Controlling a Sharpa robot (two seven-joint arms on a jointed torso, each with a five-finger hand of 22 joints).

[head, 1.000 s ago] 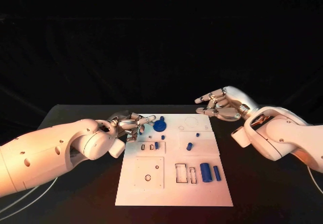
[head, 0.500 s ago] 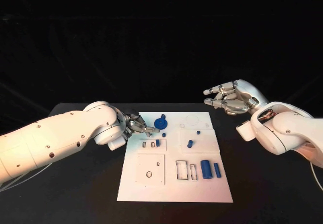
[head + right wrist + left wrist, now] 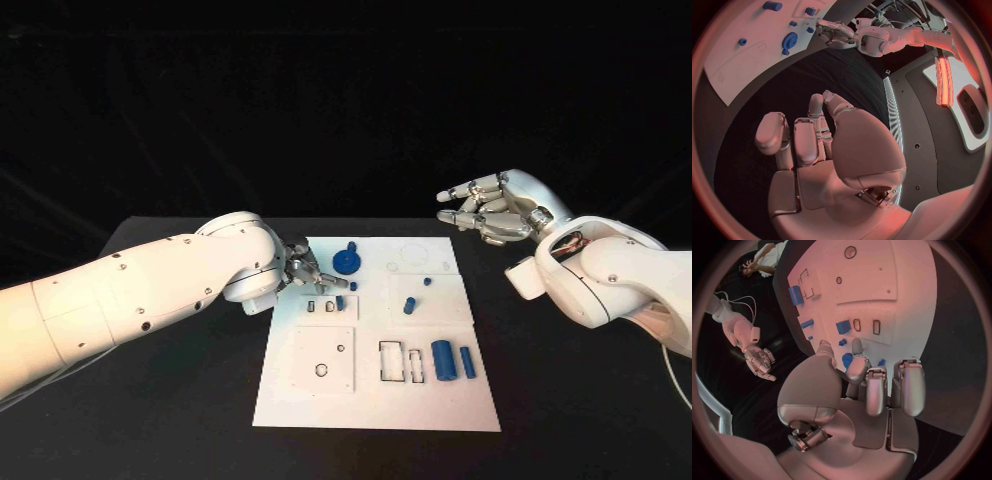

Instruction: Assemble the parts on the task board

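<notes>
The task board (image 3: 378, 400) is lying mid-table, its blue parts scattered across it. The left hand (image 3: 307, 270) is hovering at the board's far left corner, fingers loosely curled and holding nothing, just beside the round gear (image 3: 345, 262). A careless descent risks knocking that gear or the small pegs (image 3: 353, 286) aside. The right hand (image 3: 488, 215) is waiting apart, fingers half-curled and holding nothing.

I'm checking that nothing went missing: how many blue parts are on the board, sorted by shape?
gear-like round parts: 2
cylinders, lying side by side: 2
small pieces mid-board: 5 that I can make out
Total: 9 blue parts on the task board; anything tinier is too small to tell.
</notes>
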